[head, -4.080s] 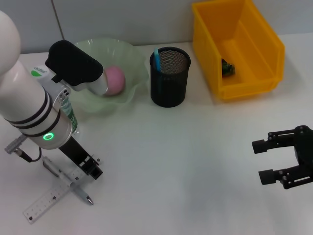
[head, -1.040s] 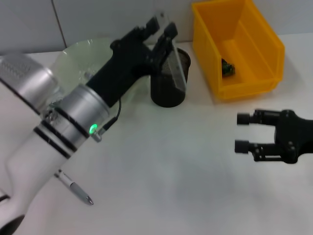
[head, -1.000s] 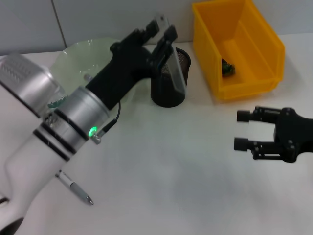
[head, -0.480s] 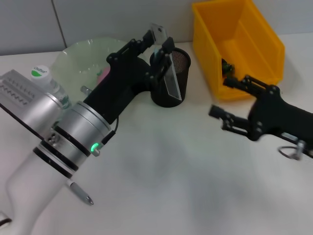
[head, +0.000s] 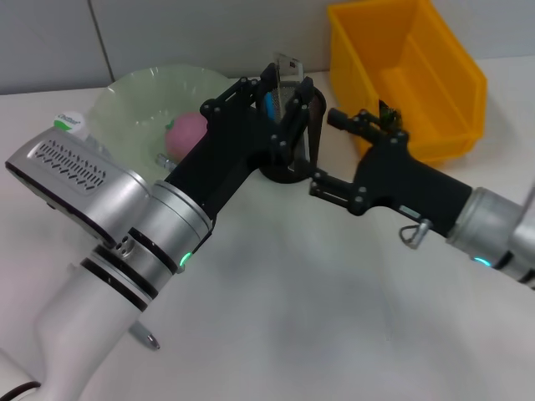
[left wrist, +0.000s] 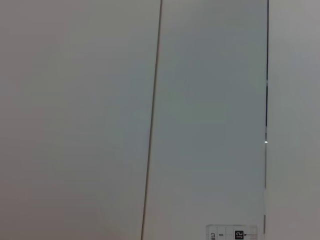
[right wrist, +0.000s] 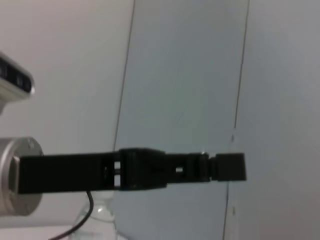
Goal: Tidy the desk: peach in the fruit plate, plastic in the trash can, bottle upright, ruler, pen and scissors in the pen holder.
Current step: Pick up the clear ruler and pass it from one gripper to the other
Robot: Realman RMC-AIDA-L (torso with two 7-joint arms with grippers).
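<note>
L gripper point(head: 288, 113) pinches ruler point(head: 288, 75) upright over pen holder point(head: 288, 167); R gripper point(head: 334, 150) spread, beside it.

The clear plastic ruler point(head: 290, 88) stands almost upright, its lower end in the air outside the black mesh pen holder point(head: 288, 163), its top poking above the rim; its printed end point(left wrist: 232, 232) shows in the left wrist view. A blue pen point(head: 268, 104) leans inside the holder. The pink peach point(head: 187, 132) sits in the pale green glass fruit plate point(head: 138, 96). The clear bottle with the green-and-white cap point(head: 70, 124) stands upright beside the plate. A silver pen point(head: 144, 336) lies on the desk. Green plastic point(head: 386, 112) lies in the yellow bin point(head: 435, 67).
</note>
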